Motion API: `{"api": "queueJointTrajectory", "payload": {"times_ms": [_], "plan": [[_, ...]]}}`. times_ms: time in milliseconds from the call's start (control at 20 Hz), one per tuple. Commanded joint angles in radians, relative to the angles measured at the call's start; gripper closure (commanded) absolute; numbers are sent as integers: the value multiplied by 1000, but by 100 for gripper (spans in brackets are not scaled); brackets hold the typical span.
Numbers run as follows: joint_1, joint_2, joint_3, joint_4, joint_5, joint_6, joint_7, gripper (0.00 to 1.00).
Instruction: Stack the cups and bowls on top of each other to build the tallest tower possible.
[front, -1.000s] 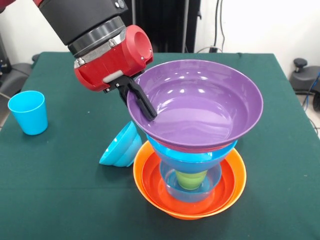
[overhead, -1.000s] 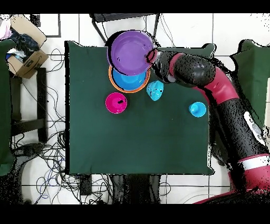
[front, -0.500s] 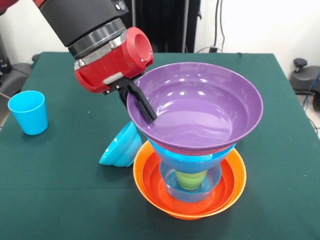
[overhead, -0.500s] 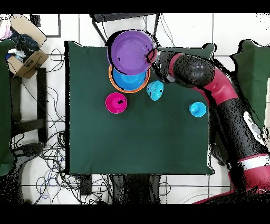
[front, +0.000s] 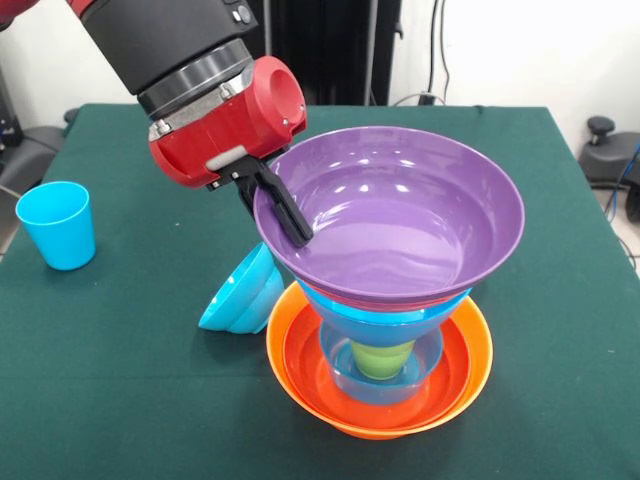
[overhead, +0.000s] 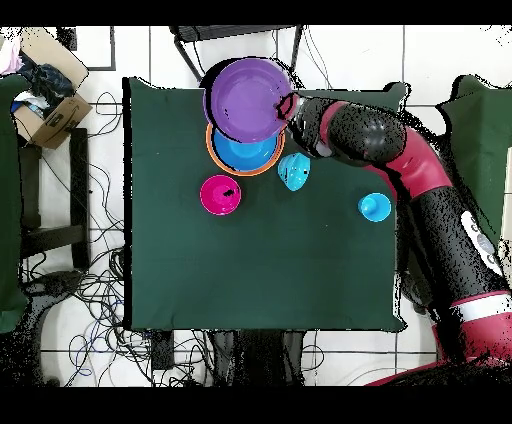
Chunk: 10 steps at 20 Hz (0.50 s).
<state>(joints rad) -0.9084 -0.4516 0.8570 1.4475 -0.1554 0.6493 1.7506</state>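
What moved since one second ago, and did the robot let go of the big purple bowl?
Almost nothing moved. The gripper still pinches the rim of the purple bowl on top of the tower, and the bowl has barely shifted, if at all. It has not let go. The light blue cup, the tipped blue bowls and the pink bowl stayed where they were.
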Motion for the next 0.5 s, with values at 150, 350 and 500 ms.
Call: {"api": "queueJointTrajectory", "payload": {"times_ms": [150, 350, 500], "plan": [[30, 30, -38, 10, -70, -39, -49, 100], [25, 30, -32, 13, -75, -46, -50, 100], [22, 29, -31, 21, -78, -53, -47, 100]]}}
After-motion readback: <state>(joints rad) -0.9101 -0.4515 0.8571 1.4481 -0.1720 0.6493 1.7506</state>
